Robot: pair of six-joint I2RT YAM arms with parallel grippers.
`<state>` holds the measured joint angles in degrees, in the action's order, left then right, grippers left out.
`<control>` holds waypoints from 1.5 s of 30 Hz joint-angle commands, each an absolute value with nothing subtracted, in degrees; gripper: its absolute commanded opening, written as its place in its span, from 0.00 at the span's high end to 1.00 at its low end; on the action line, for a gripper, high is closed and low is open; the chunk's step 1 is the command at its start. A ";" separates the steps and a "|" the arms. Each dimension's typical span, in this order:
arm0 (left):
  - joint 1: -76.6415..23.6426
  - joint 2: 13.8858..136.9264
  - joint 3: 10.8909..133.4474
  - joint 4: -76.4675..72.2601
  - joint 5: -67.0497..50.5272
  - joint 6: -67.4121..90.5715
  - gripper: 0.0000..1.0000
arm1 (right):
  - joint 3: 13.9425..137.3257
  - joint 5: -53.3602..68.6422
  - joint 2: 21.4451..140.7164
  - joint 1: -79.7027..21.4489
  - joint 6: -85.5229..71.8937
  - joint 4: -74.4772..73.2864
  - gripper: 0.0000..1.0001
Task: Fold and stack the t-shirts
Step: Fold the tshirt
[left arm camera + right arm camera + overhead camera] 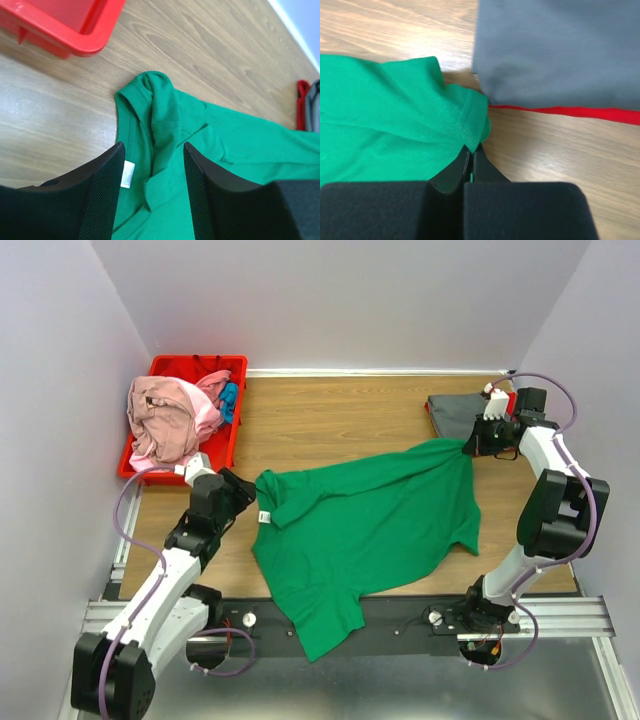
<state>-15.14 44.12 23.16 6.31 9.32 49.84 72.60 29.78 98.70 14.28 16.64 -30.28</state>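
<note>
Two grippers are shown at the green t-shirt [370,525], spread on the table [330,415]. The left gripper [154,147] is held apart above its collar; the right gripper [471,150] is clamped on its far corner.

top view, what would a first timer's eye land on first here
The big bright green t-shirt stands out first, sprawled across the middle of the wooden table, with one corner pinched in the right arm's fingers at the far right. Next comes the red bin in the far left corner, heaped with pink shirts. A dark grey shirt lies at the far right.
</note>
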 commanded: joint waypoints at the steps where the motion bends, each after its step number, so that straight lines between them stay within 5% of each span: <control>1: -15.47 49.03 26.36 0.35 4.84 45.18 0.42 | 74.09 25.76 97.64 15.55 18.46 -28.39 1.00; 21: -15.64 78.04 40.42 -5.19 2.45 38.67 0.50 | 70.75 25.84 100.46 16.87 19.69 -26.37 1.00; 42: -20.91 100.63 59.76 8.61 9.22 26.28 0.52 | 70.23 27.95 100.81 17.23 19.69 -26.02 0.99; 45: -21.80 101.86 61.34 10.54 11.15 25.93 0.60 | 70.14 28.39 100.72 17.23 19.60 -26.10 1.00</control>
<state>-20.86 100.68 58.85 7.01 6.48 28.01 71.05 26.76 99.79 16.62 19.11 -27.49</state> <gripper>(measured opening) 0.451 0.012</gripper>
